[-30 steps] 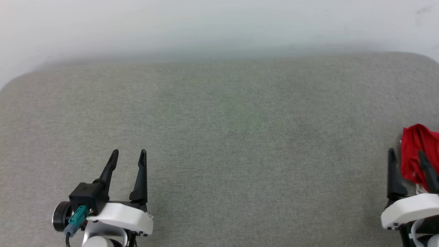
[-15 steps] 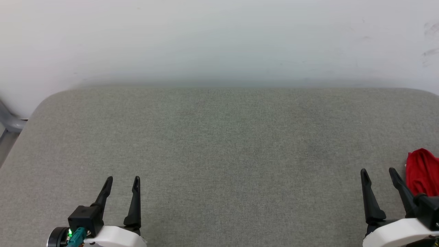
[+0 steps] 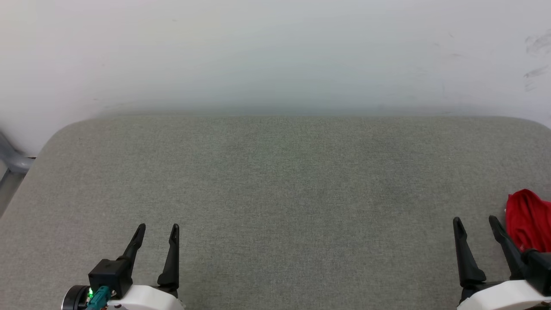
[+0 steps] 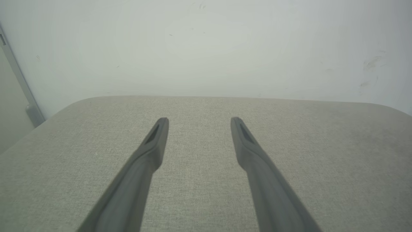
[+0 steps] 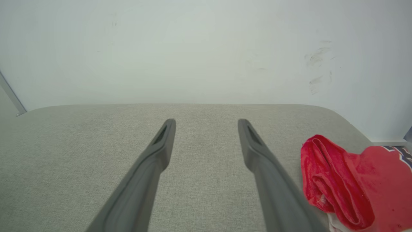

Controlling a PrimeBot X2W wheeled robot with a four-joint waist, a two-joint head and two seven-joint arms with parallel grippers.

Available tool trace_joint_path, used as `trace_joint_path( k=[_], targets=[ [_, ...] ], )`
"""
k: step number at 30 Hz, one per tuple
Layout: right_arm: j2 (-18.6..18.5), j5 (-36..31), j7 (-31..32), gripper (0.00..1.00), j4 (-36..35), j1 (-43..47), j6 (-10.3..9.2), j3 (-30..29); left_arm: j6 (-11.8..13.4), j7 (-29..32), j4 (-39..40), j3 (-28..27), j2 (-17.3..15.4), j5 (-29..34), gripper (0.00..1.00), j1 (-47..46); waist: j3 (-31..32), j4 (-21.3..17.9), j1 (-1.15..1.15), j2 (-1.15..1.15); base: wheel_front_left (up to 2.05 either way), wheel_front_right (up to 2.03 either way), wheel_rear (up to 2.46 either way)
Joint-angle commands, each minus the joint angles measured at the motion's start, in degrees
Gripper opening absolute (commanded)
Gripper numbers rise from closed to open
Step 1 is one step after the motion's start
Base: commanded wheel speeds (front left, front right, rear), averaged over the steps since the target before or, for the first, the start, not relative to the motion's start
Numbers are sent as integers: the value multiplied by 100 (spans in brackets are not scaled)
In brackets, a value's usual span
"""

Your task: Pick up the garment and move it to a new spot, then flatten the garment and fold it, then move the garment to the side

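Observation:
The garment (image 3: 527,219), a crumpled red jersey, lies bunched at the far right of the grey cloth-covered table (image 3: 275,181). In the right wrist view the garment (image 5: 351,183) sits just right of my fingers, with a bit of striped trim at its far corner. My right gripper (image 3: 475,224) stands open and empty, just left of the garment, its right finger beside the cloth. At the lower left my left gripper (image 3: 158,228) is open with nothing between its fingers. The same left gripper (image 4: 199,120) hovers over bare cloth.
A white wall (image 3: 275,51) rises right behind the table's far edge. A grey metal post (image 3: 13,159) stands off the table's left corner. The table's rounded right corner (image 5: 347,119) lies just beyond the garment.
The head camera tilted up, so the whole picture shifted downward. My right gripper came off the garment and now sits to its left. The left gripper moved a little, staying open.

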State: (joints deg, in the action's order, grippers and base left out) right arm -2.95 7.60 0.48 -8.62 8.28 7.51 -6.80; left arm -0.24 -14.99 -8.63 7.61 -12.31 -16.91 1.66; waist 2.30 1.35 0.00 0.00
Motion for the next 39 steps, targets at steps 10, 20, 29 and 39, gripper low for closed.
trace_joint_path(
  k=[10,20,29,39],
  targets=[
    [12,53,-73,100,133,-30,-5,16,-114,-25,-87,-95,57,106,100,-129,-30,-26,0,0,0,0,0],
    [3,79,-65,0,274,-18,0,2,-167,36,-190,-165,138,81,0,-54,-26,11,1,0,0,0,0],
    [3,1139,36,0,533,-217,0,-8,-236,322,-253,-343,237,-870,0,-172,-42,0,1,0,0,0,0],
    [3,2544,135,0,843,-452,-1,9,-332,659,-287,-538,369,-2149,0,-289,-67,-16,1,0,0,0,0]
  ],
)
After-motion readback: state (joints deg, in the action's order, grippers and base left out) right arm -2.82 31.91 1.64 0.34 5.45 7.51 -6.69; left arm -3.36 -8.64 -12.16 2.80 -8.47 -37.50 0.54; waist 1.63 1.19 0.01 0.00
